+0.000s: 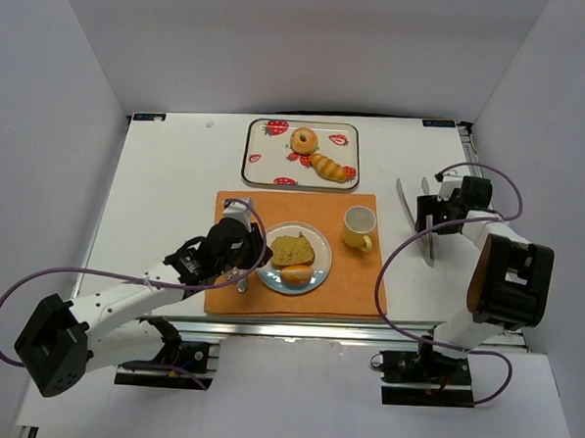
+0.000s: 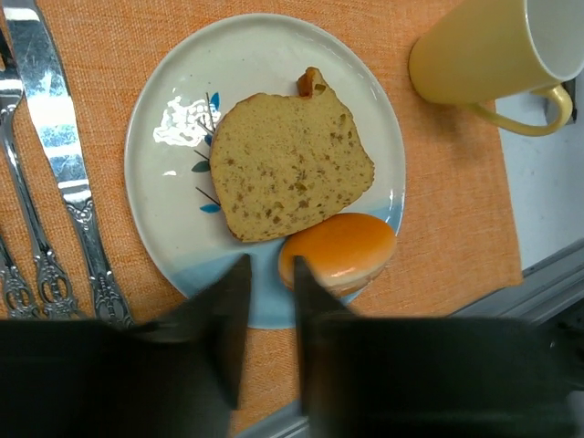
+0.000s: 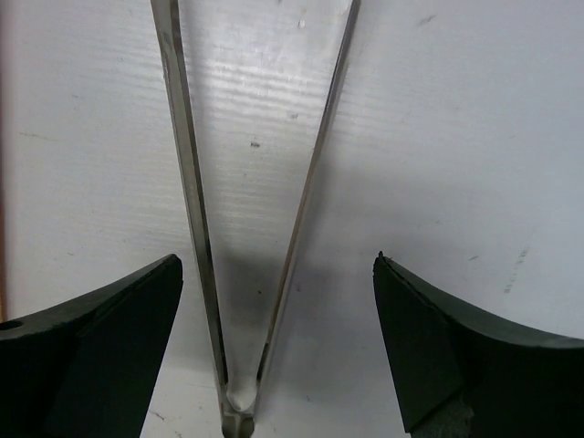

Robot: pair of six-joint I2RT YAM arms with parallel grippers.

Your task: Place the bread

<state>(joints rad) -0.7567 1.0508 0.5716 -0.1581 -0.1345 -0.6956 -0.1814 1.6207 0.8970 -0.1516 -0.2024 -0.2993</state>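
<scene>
The bread slice [image 2: 290, 169] lies flat on the plate [image 2: 164, 219] and is judged light, soft and crumbly, best pinched gently at the crust; left fingers [image 2: 228, 319] narrowly parted, empty; right fingers [image 3: 100, 338] spread wide astride the tongs [image 3: 187, 182], gripping nothing.

- Top external view: taken from high above and behind the arm bases, tilted downward. The whole white table [image 1: 166, 203] is covered, and the orange woven placemat [image 1: 353, 281] is seen small, toward the near edge.
- Left wrist view: aimed almost straight down, close over the placemat [image 2: 438, 182]. Only part of it is framed.
- The round white plate with a blue rim [image 2: 164, 182] and the yellow ceramic mug [image 2: 484, 46], both on the placemat, are shared with the top view.
- Right wrist view: held very close over bare table to the right of the placemat. The view is filled by the steel tongs [image 3: 187, 182], and the same tongs [image 1: 404, 203] are seen from the top.
</scene>
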